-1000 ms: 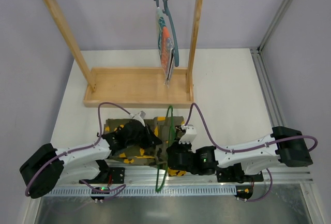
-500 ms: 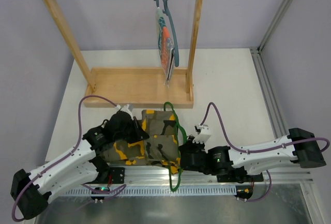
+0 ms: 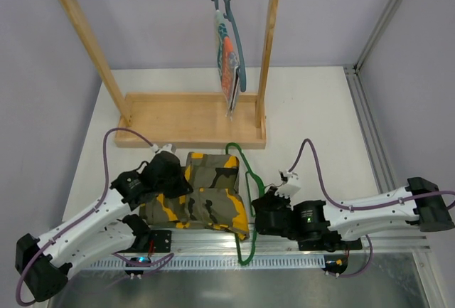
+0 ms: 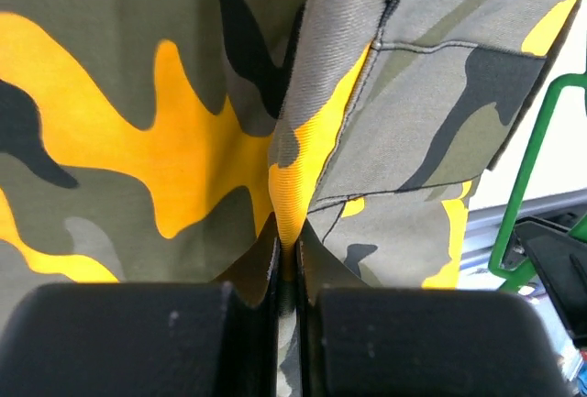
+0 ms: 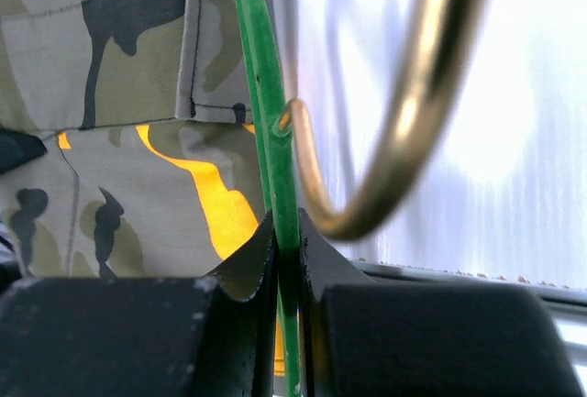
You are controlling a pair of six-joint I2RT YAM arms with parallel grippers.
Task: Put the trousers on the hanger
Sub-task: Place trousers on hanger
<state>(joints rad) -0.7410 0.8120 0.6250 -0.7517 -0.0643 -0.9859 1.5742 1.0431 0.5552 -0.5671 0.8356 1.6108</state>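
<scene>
While the left end effector (image 4: pixel 286 248) is pinched tight on a fold of the long olive, black and yellow camouflage-print trousers (image 3: pixel 206 198), the right end effector (image 5: pixel 286 232) is clamped on the thin bright green wire-like hanger (image 5: pixel 264 94). Its metal hook (image 5: pixel 417 94) curves away from the cloth. Bunched on the white desk (image 3: pixel 313 109) between the arms, the trousers lie just left of the hanger. The hanger's long axis runs near-to-far along their right edge, so threading likely needs a sideways move.
</scene>
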